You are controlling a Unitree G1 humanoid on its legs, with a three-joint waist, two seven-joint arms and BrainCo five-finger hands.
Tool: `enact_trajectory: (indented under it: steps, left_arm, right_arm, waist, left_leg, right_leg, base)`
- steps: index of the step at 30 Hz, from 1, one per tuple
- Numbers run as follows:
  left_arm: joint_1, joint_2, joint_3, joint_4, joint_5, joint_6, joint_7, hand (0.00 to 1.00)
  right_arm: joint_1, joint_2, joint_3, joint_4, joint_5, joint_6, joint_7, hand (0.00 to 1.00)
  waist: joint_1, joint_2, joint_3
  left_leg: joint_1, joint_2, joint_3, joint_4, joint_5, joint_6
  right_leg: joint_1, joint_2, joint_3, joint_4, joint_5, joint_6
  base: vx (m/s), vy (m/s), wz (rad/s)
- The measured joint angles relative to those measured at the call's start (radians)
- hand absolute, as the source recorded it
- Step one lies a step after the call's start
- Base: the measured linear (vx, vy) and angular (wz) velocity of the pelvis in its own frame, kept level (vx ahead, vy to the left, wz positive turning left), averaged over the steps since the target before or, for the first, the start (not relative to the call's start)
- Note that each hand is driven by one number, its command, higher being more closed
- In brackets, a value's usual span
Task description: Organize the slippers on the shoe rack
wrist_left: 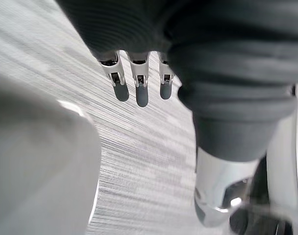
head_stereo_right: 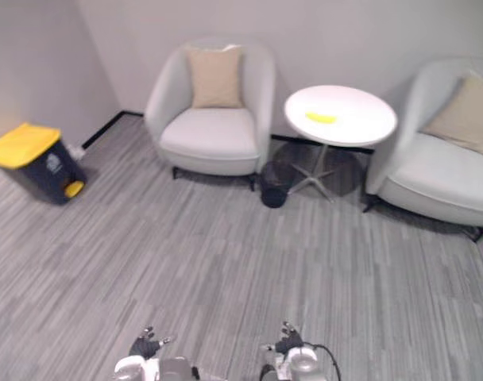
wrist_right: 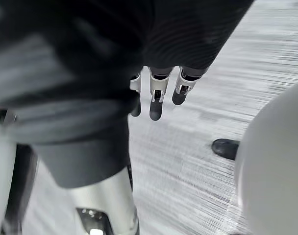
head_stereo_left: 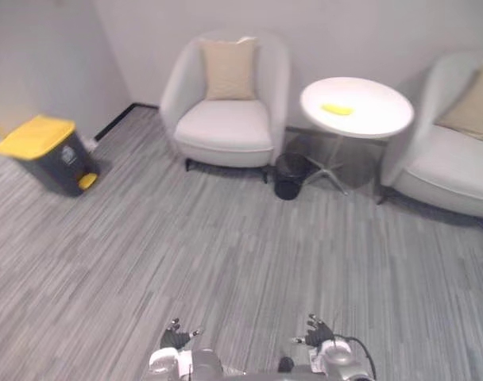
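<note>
The left hand [head_stereo_left: 176,339] and right hand [head_stereo_left: 317,331] were held low over striped grey carpet [head_stereo_left: 226,238], both loosely open, nothing grasped; a round white table [head_stereo_left: 378,121] beyond

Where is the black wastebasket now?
The wastebasket stands on the carpet between the left armchair and the round white table, centre of the left eye view.

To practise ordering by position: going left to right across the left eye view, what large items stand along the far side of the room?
yellow-lidded bin → armchair → round white table → second armchair
</note>
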Motion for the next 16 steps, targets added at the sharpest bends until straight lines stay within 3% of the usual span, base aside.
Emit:
enact_trajectory:
  steps: [1,2,3,4,7,12,16]
  left_arm:
    - [0.001,-0.011,-0.003,0.001,-0.002,0.000,0.001,0.00]
    - [0.001,-0.014,-0.004,0.001,-0.003,0.000,0.001,0.00]
    - [0.002,-0.007,-0.009,0.002,-0.001,0.001,0.001,0.00]
    - [0.001,0.004,-0.009,0.013,0.000,0.002,0.001,0.00]
    - [0.007,0.007,-0.011,0.023,0.002,0.004,0.002,0.00]
    - [0.006,0.001,-0.032,0.046,0.006,0.007,-0.001,0.00]
    - [0.002,0.008,-0.045,0.062,0.022,0.007,-0.002,0.00]
  right_arm:
    - [0.008,-0.017,-0.003,0.000,0.000,0.002,-0.002,0.00]
    - [0.009,-0.017,-0.004,0.002,0.001,0.003,-0.003,0.00]
    - [0.016,-0.014,-0.018,0.001,0.001,0.004,-0.003,0.00]
    - [0.033,0.002,-0.043,0.001,0.001,0.004,-0.003,0.00]
    - [0.046,0.010,-0.047,0.002,-0.001,0.004,-0.002,0.00]
    - [0.057,0.006,-0.076,0.010,-0.001,0.004,0.002,0.00]
    - [0.057,0.011,-0.078,0.027,0.000,0.004,0.002,0.00]
  waist:
    - [0.001,0.024,0.001]
    - [0.003,0.029,-0.001]
    - [0.001,0.025,-0.006]
    - [-0.001,-0.006,-0.016]
    - [-0.001,-0.023,-0.042]
    - [-0.004,-0.007,-0.068]
    - [-0.005,-0.014,-0.084]
  left_leg:
    - [0.029,-0.006,-0.062,-0.132,0.072,-0.026]
    - [0.039,-0.010,-0.056,-0.140,0.090,-0.016]
    - [0.042,-0.019,-0.043,-0.151,0.087,-0.011]
    - [0.084,-0.038,-0.023,-0.199,0.089,-0.008]
    - [0.147,-0.059,0.000,-0.283,0.122,0.003]
    - [0.193,-0.081,-0.003,-0.292,0.141,0.017]
    - [0.207,-0.083,-0.036,-0.269,0.141,0.017]
  right_leg:
    - [-0.003,0.013,0.016,-0.003,0.012,0.025]
    - [0.001,0.014,0.022,-0.006,0.017,0.031]
    - [0.017,0.003,0.024,-0.014,0.028,0.046]
    - [0.019,-0.024,0.030,0.000,0.027,0.051]
    - [0.030,-0.043,0.041,0.003,0.008,0.064]
    - [0.060,-0.053,0.028,-0.004,-0.005,0.065]
    - [0.087,-0.053,0.001,-0.004,-0.016,0.063]
  base:
    - [0.01,0.203,-0.64]
    - [0.04,0.194,-0.49]
    - [0.14,0.144,-0.32]
    - [0.17,0.163,-0.24]
    - [0.22,0.099,-0.18]
    - [0.20,0.043,-0.09]
    - [0.11,-0.028,0.00]
